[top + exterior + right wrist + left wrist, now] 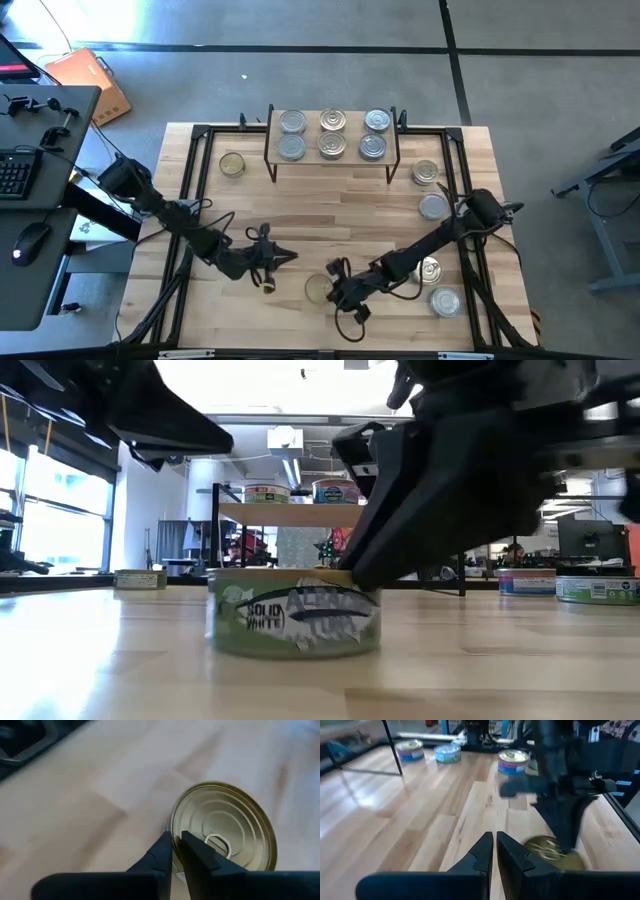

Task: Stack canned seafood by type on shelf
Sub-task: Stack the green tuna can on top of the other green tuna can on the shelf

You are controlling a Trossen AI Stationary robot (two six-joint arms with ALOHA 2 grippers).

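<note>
I see big light-wood butcher-block worktop (330,215). Low light-wood shelf on thin black wire legs (332,160) stands at far edge, middle. Six short round silver tins (331,135) sit on shelf, two rows of three. My right gripper (176,846) sits near front edge, fingers pinched together on rim of gold-top green-label tuna tin (224,827); grip on it unclear. My left gripper (495,840) waits just beside, fingers pressed together, holding nothing.
</note>
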